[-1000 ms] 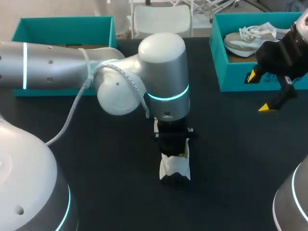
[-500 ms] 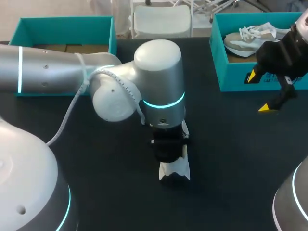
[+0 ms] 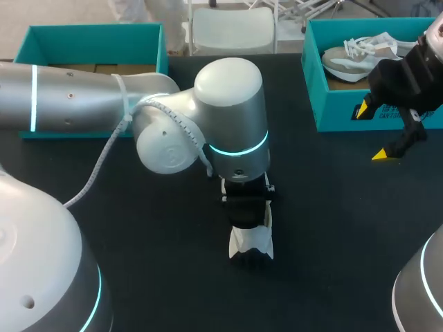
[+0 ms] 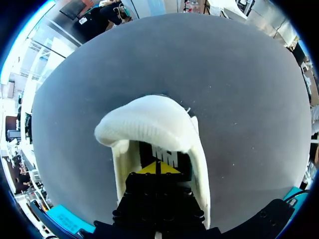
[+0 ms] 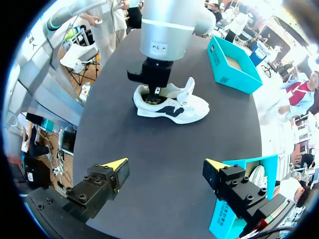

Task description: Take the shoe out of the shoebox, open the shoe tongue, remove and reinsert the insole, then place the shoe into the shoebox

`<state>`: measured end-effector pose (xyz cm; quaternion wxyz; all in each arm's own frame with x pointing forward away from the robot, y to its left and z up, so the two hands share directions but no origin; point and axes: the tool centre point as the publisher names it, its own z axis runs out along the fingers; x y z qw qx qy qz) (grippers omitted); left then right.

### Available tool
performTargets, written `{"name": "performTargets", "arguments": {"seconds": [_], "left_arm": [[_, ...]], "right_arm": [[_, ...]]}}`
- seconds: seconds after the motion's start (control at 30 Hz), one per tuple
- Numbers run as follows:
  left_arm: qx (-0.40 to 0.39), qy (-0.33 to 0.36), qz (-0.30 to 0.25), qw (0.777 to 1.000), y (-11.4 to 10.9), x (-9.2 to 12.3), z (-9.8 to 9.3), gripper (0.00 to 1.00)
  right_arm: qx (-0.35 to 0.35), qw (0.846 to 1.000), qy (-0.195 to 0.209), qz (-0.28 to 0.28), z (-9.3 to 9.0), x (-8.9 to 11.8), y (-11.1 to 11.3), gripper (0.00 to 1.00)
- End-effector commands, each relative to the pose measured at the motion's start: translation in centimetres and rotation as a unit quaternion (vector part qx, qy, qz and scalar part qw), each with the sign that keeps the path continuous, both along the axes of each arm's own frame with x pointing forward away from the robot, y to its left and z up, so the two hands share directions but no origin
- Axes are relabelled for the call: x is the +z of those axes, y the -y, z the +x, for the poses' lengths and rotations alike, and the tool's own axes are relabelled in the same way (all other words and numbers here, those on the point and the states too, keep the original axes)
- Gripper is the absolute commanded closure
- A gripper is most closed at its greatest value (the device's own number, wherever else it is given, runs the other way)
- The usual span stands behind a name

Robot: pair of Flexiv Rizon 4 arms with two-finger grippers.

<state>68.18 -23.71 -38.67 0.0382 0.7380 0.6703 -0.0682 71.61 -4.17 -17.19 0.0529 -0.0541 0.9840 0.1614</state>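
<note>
Insole step: left end effector (image 4: pixel 158 168) tips together inside shoe (image 3: pixel 249 241), insole grip hidden; right end effector (image 5: pixel 165 164) open, idle; next: open left tips inside shoe.

Qty: 2 shoes (image 3: pixel 250 241) (image 3: pixel 360 55), 2 teal shoeboxes (image 3: pixel 90 38) (image 3: pixel 346 107), 2 robot arms (image 3: pixel 83 93) (image 3: pixel 415 69) w/ 2 tools (image 4: pixel 157 168) (image 5: pixel 165 164) total.

Silver arm (image 3: pixel 228 104) (glowing cyan ring), black yellow-tipped fingers (image 5: pixel 115 165).

Shoe (image 3: pixel 250 242) on table (image 3: pixel 159 228) (shoebox (image 3: pixel 346 111) behind, at right).
</note>
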Motion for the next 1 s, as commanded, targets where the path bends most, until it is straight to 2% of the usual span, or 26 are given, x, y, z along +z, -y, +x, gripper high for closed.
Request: {"name": "performTargets", "arguments": {"seconds": [0.03,0.2,0.3,0.7,0.9,0.93,1.0], "left_arm": [[0.002,0.009,0.002,1.0,-0.4,-0.5,0.1,1.0],[0.004,0.027,0.019,0.999,-0.3,-2.2,0.2,1.0],[0.007,0.055,0.023,0.998,-0.4,-2.1,0.2,1.0],[0.037,0.144,-0.008,0.989,-1.0,3.2,2.4,1.0],[0.057,0.164,-0.013,0.985,-1.1,4.0,4.1,1.0],[0.063,0.166,-0.014,0.984,-1.2,4.1,4.3,0.95],[0.072,0.161,-0.013,0.984,-1.4,4.4,4.7,0.6]], "right_arm": [[0.0,1.0,-0.001,-0.002,0.2,-0.1,-0.1,0.0],[0.0,1.0,-0.001,-0.002,0.2,-0.1,-0.1,0.0],[0.0,1.0,-0.001,-0.002,0.2,-0.1,-0.1,0.0],[0.0,1.0,-0.001,-0.002,0.2,-0.1,-0.1,0.0],[0.0,1.0,-0.001,-0.002,0.2,-0.1,-0.1,0.0],[0.0,1.0,-0.001,-0.002,0.2,-0.1,-0.1,0.0],[0.0,1.0,-0.001,-0.002,0.2,-0.1,-0.1,0.0]]}}
